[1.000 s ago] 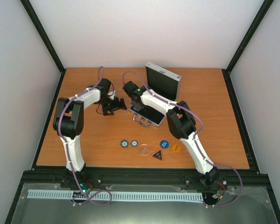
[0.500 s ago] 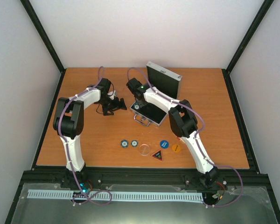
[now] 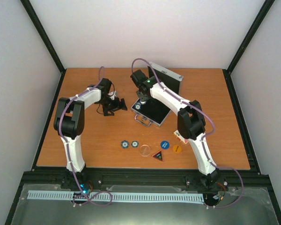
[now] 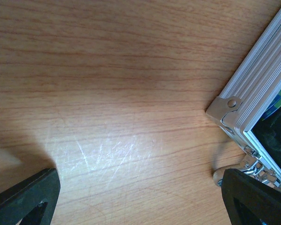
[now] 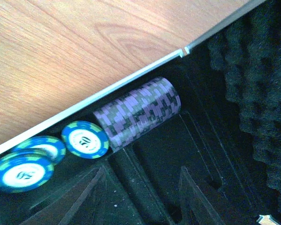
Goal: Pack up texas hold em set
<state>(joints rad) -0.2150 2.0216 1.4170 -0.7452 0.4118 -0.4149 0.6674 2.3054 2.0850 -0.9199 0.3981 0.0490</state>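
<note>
Left claw (image 3: 113, 107): released, jaws spread wide with nothing between them. It hovers low over the brown wooden desk (image 3: 215, 108), left of centre in the top view. In the left wrist view its black fingers (image 4: 23, 199) sit in the two bottom corners with bare wood between them. The ribbed corner of the small silver aluminium case with black lining (image 4: 255, 93) shows at the right edge, with a latch below it.

The case (image 3: 152, 115) sits open at the centre of the top view, its lid (image 3: 173, 84) standing up behind it toward upper centre. Right claw (image 3: 140, 101) hangs over the left end of the open tray.

Right wrist view:
- A row of purple poker chips (image 5: 138, 112) lies on edge in a slot along the case wall.
- Blue-and-green poker chips (image 5: 84, 139) lie loose at its lower-left end.
- Black egg-crate foam (image 5: 267, 93) fills the right side.
- The right claw's fingers (image 5: 79, 197) are dark on dark at the bottom. They look parted with nothing held, so I read it as released.

On the desk, lower centre of the top view, in a loose row apart from the case:
- two small blue-rimmed chips (image 3: 124, 144) side by side
- a clear round disc (image 3: 144, 150)
- a black-and-red triangular button (image 3: 158, 155)
- a blue round button (image 3: 165, 145)
- an orange round button (image 3: 176, 149)
</note>
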